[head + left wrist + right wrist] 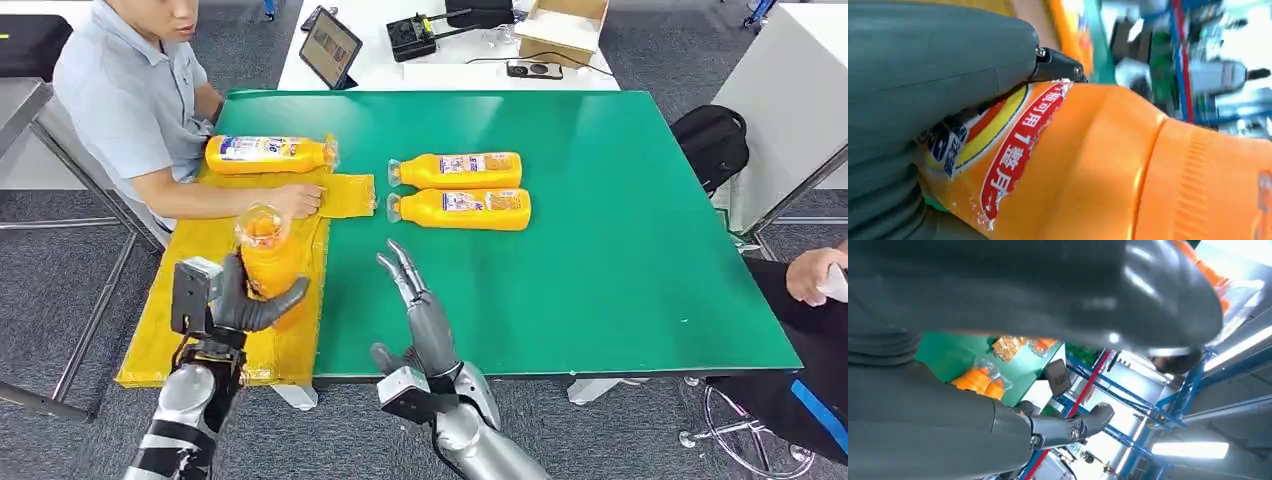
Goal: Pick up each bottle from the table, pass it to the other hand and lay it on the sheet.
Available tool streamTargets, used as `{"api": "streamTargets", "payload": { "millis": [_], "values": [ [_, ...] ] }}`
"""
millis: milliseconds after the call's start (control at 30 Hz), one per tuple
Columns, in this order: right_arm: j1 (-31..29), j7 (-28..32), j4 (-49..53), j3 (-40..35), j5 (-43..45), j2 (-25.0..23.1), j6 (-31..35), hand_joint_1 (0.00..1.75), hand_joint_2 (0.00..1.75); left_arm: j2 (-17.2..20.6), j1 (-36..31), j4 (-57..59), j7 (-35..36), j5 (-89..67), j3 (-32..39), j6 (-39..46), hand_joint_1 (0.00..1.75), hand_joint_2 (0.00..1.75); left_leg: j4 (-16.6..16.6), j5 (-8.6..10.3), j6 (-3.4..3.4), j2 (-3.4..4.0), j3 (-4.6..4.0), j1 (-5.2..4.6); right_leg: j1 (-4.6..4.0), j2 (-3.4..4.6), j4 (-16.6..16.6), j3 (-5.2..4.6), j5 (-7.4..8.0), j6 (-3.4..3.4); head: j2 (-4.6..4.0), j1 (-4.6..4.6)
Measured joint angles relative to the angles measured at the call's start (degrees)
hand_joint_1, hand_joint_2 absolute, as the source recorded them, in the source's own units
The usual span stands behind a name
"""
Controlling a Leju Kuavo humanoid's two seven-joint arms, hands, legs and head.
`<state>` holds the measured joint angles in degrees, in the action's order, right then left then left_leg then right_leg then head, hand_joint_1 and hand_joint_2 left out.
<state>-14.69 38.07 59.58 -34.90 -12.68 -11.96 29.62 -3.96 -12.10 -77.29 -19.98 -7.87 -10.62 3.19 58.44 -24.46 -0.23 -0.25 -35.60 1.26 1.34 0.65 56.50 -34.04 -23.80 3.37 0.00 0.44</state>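
An orange bottle [268, 258] is gripped upright in the left hand [240, 305], fingers and thumb wrapped round its body, cap end up. It is held above the near part of the yellow sheet [190, 330], which suggests that the hand-over is complete and that only the laying-down remains. In the left wrist view the label and ribbed shoulder of the bottle are seen against the grey thumb. The right hand [415, 300] is held over the green table [620, 250] just beside the sheet, fingers extended and apart, nothing in it; this pose is judged to be a release posture.

Further out, the sheet edge is pressed flat by a person's hand [296, 200], probably to keep it from shifting. A second bottle [268, 153] lies on its side at the far end of the sheet. Two more bottles [458, 170] [460, 208] lie side by side on the bare table, not yet picked up.

Beyond the green table, a white table [420, 70] carries a tablet [330, 47] and a cardboard box [562, 28]. Grey carpet is visible around it.
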Motion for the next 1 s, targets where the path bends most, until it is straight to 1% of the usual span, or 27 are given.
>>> {"api": "streamTargets", "payload": {
  "millis": [67, 200, 267, 400, 600, 800, 1000],
  "values": [
    [0.01, 0.0, 0.07, -0.18, 0.09, 0.02, -0.02, 0.0, 0.0, 0.24, -0.36, 0.33, -0.2, -3.2, 0.11, 2.48, 1.75, 1.75, 0.0, 0.01, 0.0, -0.01, 0.0, 0.0, 0.0, 0.0, 0.0, 0.0, 0.0, 0.0, 0.0, 0.0],
    [0.06, 0.0, 0.66, -0.37, 0.52, 0.04, -1.05, 0.0, 0.0, 1.25, -2.21, 2.06, 1.05, -21.15, -0.22, 11.18, 1.75, 1.75, 0.0, 0.01, 0.0, 0.0, 0.0, 0.0, 0.0, 0.0, 0.0, -0.01, 0.0, 0.0, 0.0, 0.02],
    [0.07, 0.0, 0.94, -0.57, 0.5, 0.04, -1.7, 0.0, 0.0, 1.99, -3.82, 4.15, 1.79, -28.79, -0.46, 13.4, 1.75, 1.75, 0.0, 0.01, 0.0, 0.0, 0.01, 0.0, 0.0, 0.0, 0.0, -0.01, 0.0, 0.0, 0.0, 0.0],
    [0.07, 0.0, 1.49, -0.9, 0.31, 0.04, -2.91, 0.0, 0.0, 2.84, -7.3, 9.49, 2.95, -39.18, -2.01, 13.53, 1.75, 1.75, 0.0, 0.02, 0.0, -0.01, 0.0, 0.0, 0.0, -0.01, 0.02, 0.0, 0.0, 0.0, 0.0, 0.02],
    [0.07, 0.0, 1.9, -1.03, 0.09, -0.07, -4.28, 0.0, 0.0, 3.19, -12.01, 17.8, 4.94, -47.32, -5.2, 11.6, 1.75, 1.75, 0.01, 0.02, 0.0, -0.02, 0.0, -0.01, 0.01, -0.01, 0.01, -0.01, 0.01, 0.0, 0.0, 0.02],
    [0.08, 0.0, 1.9, -1.42, -0.02, -0.22, -4.77, 0.0, 0.0, 1.55, -17.12, 27.9, 8.39, -49.04, -6.66, 9.9, 1.75, 1.75, 0.01, 0.02, 0.0, -0.02, 0.0, 0.0, 0.0, 0.0, 0.02, -0.03, 0.02, 0.0, 0.0, 0.0],
    [0.08, 0.0, 1.9, -1.68, 0.09, -0.31, -4.76, 0.0, 0.0, 0.66, -19.78, 33.25, 8.98, -49.66, -6.88, 9.38, 1.75, 1.75, 0.01, 0.02, 0.0, -0.01, -0.01, 0.0, 0.0, 0.01, 0.02, -0.03, 0.01, 0.0, 0.0, 0.0]
  ]
}}
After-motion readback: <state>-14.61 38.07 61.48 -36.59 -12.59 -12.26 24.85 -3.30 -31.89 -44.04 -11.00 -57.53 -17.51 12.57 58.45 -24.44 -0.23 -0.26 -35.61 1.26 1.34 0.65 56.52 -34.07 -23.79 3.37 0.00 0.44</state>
